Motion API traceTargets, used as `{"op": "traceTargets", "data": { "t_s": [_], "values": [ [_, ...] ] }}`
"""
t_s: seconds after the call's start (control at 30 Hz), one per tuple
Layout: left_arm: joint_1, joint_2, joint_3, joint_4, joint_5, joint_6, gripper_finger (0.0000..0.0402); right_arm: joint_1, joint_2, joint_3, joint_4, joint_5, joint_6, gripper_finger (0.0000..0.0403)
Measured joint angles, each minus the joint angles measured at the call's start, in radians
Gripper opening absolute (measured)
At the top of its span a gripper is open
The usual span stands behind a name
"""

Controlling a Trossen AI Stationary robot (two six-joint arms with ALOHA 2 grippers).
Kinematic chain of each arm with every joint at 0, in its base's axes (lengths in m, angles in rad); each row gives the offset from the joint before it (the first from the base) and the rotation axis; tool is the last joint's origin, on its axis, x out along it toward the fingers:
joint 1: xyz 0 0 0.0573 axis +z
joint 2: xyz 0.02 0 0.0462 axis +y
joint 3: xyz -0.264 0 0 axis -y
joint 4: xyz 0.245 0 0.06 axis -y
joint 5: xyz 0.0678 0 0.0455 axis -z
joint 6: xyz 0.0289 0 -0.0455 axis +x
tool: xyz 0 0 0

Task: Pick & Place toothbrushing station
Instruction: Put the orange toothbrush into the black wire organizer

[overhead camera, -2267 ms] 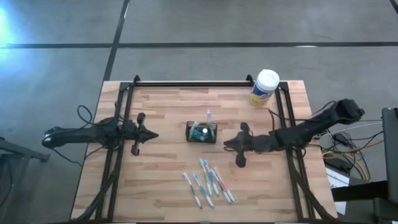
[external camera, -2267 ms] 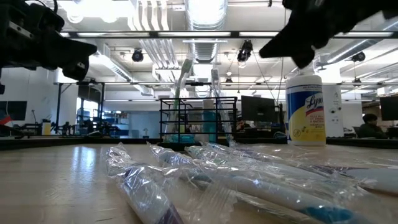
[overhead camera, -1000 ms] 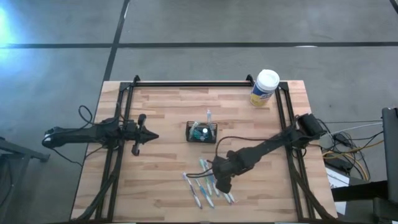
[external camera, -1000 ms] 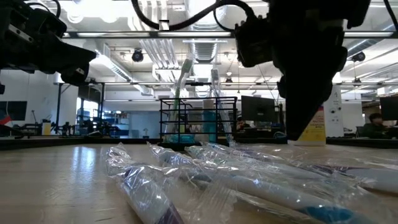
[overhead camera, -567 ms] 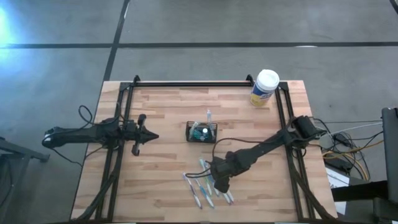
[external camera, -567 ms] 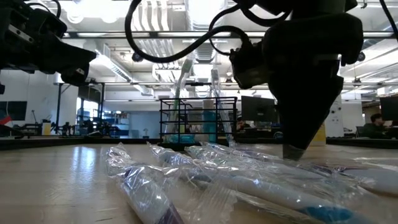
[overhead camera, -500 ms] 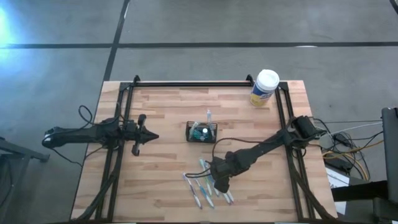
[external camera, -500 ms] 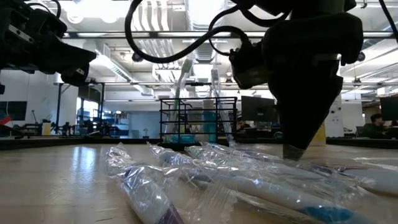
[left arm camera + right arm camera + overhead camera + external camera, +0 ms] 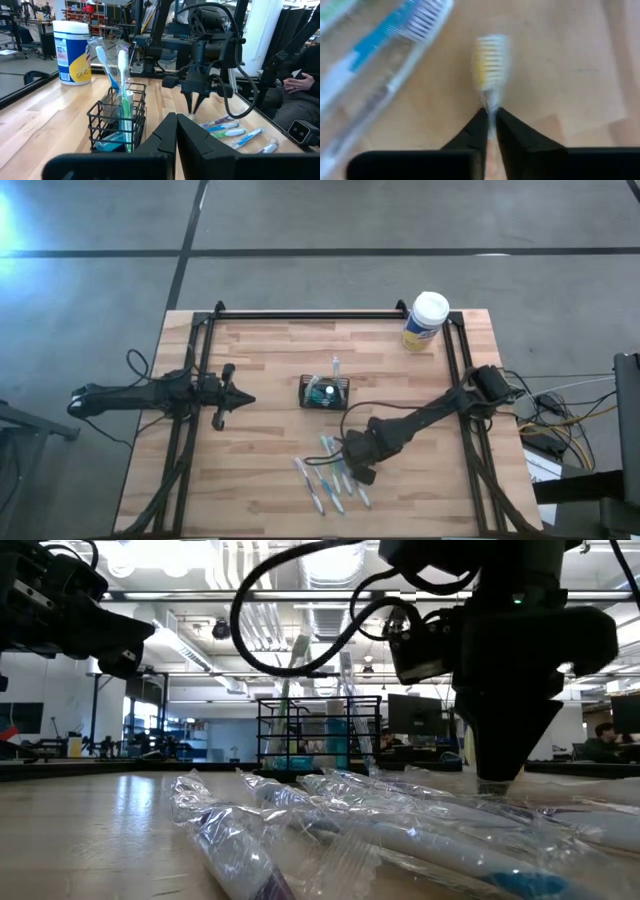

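Right end effector [image 9: 490,127] clenches a yellow-bristled toothbrush [image 9: 490,70] by its neck, lower centre of the worktop [image 9: 260,380]. Lift straight, clear the wrapped neighbours, then carry toward the toothbrushing station [image 9: 324,392].

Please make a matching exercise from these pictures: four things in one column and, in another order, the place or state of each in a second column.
1. wire holder
2. canister
3. right gripper
4. left gripper

a. shut, waiting at the table's left side
b. far right corner of the table
d. middle of the table, with toothbrushes upright in it
c. shut on a wrapped toothbrush

Pairs: 1-d, 2-b, 3-c, 4-a
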State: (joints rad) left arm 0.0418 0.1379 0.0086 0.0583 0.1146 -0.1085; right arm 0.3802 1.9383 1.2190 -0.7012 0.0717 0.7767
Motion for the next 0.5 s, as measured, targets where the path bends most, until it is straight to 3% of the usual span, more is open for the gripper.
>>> {"op": "traceTargets", "data": {
  "t_s": [0.23,0.5],
  "values": [
    [0.000,0.000,0.000,0.001,0.000,0.002,0.0009,-0.007,-0.041,-0.004,-0.065,0.101,-0.068,0.0011],
    [0.000,0.000,0.000,0.071,-0.001,0.025,0.0012,0.009,-0.232,-0.003,-0.008,0.193,-0.170,0.0008]
  ]
}}
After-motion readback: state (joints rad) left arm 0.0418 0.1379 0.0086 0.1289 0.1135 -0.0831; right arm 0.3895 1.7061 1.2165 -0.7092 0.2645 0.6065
